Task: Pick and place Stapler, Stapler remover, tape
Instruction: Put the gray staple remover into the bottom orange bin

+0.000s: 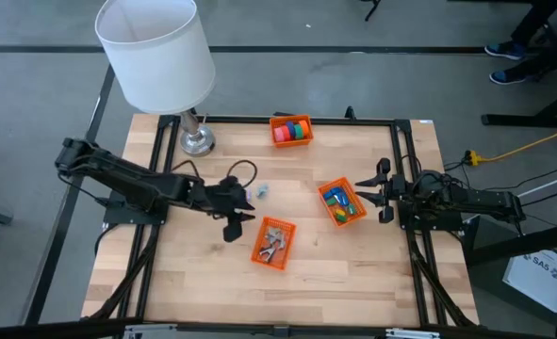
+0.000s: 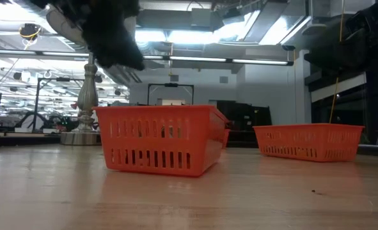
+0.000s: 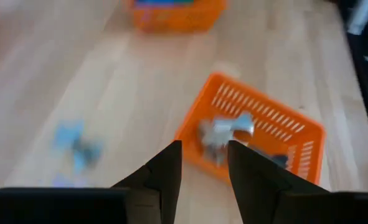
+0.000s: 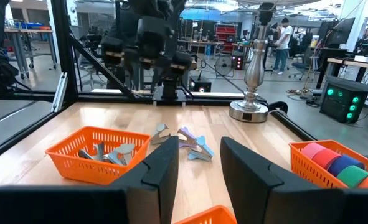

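Fingers (image 3: 171, 171) of the left gripper (image 1: 233, 213) stand parted, holding nothing, just beside the orange basket (image 1: 274, 244). Metal staple removers (image 3: 224, 132) lie inside the basket, more (image 4: 190, 142) on the table near it. Advice: centre over one loose remover before closing. Right gripper (image 1: 379, 195) waits part-open, empty.

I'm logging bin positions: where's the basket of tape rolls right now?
In the high view, the tape basket sits at the table's far edge, just right of the lamp, beyond the other two orange baskets.
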Action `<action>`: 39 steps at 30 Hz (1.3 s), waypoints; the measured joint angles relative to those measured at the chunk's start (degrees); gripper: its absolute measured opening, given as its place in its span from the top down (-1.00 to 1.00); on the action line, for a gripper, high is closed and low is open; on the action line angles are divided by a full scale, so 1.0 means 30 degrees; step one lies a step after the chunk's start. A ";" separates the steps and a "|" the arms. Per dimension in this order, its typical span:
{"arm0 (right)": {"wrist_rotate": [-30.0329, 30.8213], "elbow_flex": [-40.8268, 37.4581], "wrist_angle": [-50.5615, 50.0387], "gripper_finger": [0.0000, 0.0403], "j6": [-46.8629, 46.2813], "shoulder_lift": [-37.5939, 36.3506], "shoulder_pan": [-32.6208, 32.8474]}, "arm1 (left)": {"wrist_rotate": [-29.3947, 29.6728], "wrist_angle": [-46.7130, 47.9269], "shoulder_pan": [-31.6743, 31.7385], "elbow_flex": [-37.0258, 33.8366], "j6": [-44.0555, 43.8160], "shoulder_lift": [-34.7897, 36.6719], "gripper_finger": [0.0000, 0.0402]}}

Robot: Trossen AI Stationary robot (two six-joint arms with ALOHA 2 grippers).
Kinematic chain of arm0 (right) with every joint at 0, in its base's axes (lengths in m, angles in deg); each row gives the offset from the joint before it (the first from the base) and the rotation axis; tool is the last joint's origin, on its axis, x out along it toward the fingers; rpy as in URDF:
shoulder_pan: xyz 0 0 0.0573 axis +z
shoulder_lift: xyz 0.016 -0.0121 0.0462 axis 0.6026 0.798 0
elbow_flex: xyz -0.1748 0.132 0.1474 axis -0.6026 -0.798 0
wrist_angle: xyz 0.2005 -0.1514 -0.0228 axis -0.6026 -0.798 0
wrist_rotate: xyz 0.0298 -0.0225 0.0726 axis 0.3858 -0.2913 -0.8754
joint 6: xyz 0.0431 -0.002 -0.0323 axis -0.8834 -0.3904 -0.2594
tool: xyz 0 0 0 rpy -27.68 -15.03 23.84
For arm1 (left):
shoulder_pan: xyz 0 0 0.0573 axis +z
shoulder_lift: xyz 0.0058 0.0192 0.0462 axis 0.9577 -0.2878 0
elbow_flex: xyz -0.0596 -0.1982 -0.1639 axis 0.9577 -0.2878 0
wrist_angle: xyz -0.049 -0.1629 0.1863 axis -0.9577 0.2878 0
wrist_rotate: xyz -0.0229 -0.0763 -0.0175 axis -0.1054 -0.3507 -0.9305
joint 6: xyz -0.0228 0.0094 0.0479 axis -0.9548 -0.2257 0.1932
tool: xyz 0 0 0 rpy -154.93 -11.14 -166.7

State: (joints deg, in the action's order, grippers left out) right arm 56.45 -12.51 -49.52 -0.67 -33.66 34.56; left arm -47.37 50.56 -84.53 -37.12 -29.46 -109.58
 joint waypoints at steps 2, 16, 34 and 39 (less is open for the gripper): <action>0.0006 0.0000 -0.0004 0.38 0.0000 -0.0004 -0.0002 | -0.0007 0.1674 -0.0002 0.0000 -0.2403 0.0369 0.36; -0.0002 0.0000 0.0013 0.38 0.0000 0.0004 0.0000 | -0.1474 0.2814 -0.0483 -0.2367 -0.7321 0.0216 0.39; 0.0006 0.0000 0.0006 0.38 0.0000 0.0004 -0.0006 | -0.1337 -0.5178 0.1033 -0.7468 -1.0679 0.0245 0.28; 0.0000 0.0000 0.0006 0.38 0.0000 0.0004 -0.0001 | -0.0971 -0.5453 0.1503 -0.7475 -1.0010 0.0245 0.28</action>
State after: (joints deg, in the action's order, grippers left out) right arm 56.45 -12.51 -49.51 -0.67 -33.65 34.55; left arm -50.28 34.20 -80.02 -59.55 -59.49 -108.84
